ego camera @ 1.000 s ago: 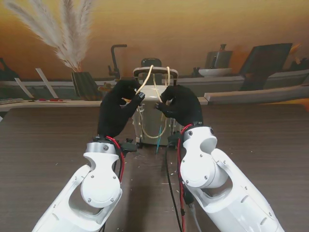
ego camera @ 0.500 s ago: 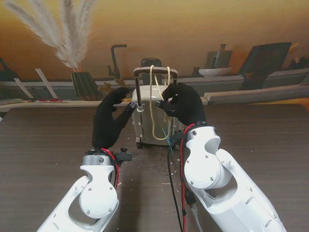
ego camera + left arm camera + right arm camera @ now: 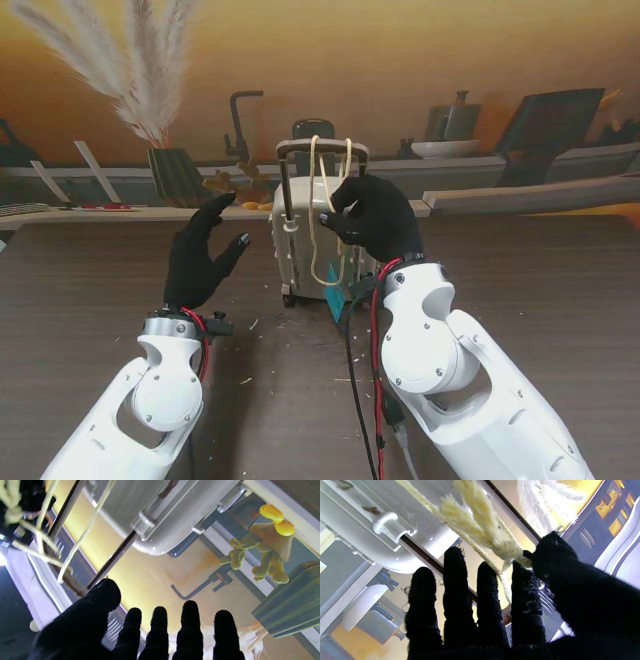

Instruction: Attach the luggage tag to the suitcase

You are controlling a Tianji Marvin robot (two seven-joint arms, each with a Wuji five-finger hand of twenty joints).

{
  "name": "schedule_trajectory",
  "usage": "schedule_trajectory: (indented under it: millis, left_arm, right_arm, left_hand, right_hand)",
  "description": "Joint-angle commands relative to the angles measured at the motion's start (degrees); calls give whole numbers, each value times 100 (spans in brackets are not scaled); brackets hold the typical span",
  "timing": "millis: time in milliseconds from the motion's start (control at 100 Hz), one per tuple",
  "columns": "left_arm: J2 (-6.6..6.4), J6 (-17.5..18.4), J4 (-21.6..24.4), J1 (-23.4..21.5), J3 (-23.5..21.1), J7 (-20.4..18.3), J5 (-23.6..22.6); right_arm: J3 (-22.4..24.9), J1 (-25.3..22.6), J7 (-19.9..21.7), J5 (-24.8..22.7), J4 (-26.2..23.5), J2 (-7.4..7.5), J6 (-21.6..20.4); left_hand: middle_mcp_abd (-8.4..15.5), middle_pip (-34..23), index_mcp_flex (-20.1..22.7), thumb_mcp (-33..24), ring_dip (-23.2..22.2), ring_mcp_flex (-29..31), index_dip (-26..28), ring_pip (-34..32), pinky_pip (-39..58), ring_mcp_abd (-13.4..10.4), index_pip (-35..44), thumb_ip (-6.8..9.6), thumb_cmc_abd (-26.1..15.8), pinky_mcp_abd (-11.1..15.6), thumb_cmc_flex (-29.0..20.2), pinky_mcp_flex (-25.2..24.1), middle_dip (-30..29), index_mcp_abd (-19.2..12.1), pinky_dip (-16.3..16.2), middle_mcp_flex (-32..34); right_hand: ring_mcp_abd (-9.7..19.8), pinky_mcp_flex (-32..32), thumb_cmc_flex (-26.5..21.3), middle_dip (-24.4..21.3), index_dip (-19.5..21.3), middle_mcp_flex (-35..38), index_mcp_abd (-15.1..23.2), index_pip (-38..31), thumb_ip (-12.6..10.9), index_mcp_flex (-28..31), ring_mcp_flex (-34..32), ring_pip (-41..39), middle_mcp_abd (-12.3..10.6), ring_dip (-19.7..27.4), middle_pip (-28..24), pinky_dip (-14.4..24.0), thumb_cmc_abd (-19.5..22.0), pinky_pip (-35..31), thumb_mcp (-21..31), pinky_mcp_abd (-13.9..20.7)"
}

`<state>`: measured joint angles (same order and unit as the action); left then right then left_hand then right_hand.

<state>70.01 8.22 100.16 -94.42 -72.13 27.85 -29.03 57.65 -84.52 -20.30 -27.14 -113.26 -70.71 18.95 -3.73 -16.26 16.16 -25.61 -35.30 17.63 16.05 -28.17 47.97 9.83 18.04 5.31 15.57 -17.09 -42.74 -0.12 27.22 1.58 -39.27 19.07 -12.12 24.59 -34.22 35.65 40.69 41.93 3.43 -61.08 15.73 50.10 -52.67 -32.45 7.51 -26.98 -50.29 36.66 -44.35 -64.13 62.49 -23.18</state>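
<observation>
Left hand [image 3: 203, 262] has been pulled back from the suitcase [image 3: 303, 245], fingers spread, empty; cord [image 3: 322, 205] left looped over handle [image 3: 322, 148], pinched by right hand [image 3: 372, 217]; tightening judged next

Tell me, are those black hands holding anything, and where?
The right hand pinches the cream cord at its knot, thumb against forefinger. The left hand is open, holding nothing.

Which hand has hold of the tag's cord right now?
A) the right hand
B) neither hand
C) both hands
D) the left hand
A: the right hand pinches the cream cord near its knot, by the suitcase handle, while the left hand is off to the left, fingers spread and holding nothing.
</observation>
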Motion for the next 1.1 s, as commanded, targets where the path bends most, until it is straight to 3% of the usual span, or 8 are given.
schedule_trajectory:
  millis: [0,110,290,470,570,1090]
  left_arm:
    - [-91,-117,-3,174,-25,-249,-35]
    - [-115,-203,-265,489,93,-377,-78]
    - [-119,-99,-610,926,271,-569,49]
    - [-117,57,-812,1228,415,-773,272]
    - [-101,135,-912,1377,511,-810,373]
    - [23,200,-1670,2289,1213,-1024,838]
  right_arm:
    - [-12,-3,109,-27,-19,24,-13]
    - [-14,-8,137,-53,-19,35,-16]
    - [2,-32,181,-76,-24,53,-28]
    - [-6,-46,207,-79,-24,60,-32]
    - [-11,-49,209,-82,-20,62,-39]
    - [4,-124,238,-68,-30,77,-91]
  left_hand:
    - [278,250,-368,115,190,-241,-243,202,-260,-212,-322,-87,131,421,309,-129,-259,26,75,-386]
    - [344,385,-533,308,287,-379,-348,462,-610,-316,-534,-123,143,468,345,-182,-363,118,90,-659]
    - [351,397,-299,512,414,-397,-297,696,-979,-468,-434,-267,-36,500,252,-202,-409,-379,112,-646]
    - [230,359,17,582,430,-381,-248,737,-1120,-483,-274,-331,42,483,225,-193,-378,-551,127,-534]
    - [315,308,189,558,429,-330,-217,735,-1187,-491,-174,-343,79,459,215,-175,-346,-565,135,-375]
    - [263,17,1199,599,455,-14,72,719,-1390,-378,530,-545,-172,332,118,-55,-201,-533,87,613]
  right_hand:
    - [-28,-28,-102,-55,199,-12,72,-26,11,-76,9,53,7,67,62,-12,74,72,142,26]
    - [-19,-16,-101,-61,210,-2,98,-19,9,-78,2,57,-1,67,65,-11,72,68,142,27]
    - [-31,-19,-98,-66,220,18,105,-11,10,-74,-3,62,2,67,63,-14,85,73,133,25]
    - [-34,-10,-96,-71,227,22,134,-5,9,-77,-8,64,11,66,68,-14,93,69,128,21]
    - [-36,-9,-96,-72,232,27,133,-6,10,-74,-15,63,3,65,68,-15,93,69,122,27]
    - [-33,-17,-95,-76,238,35,153,5,8,-76,-9,74,1,64,73,-23,106,74,111,31]
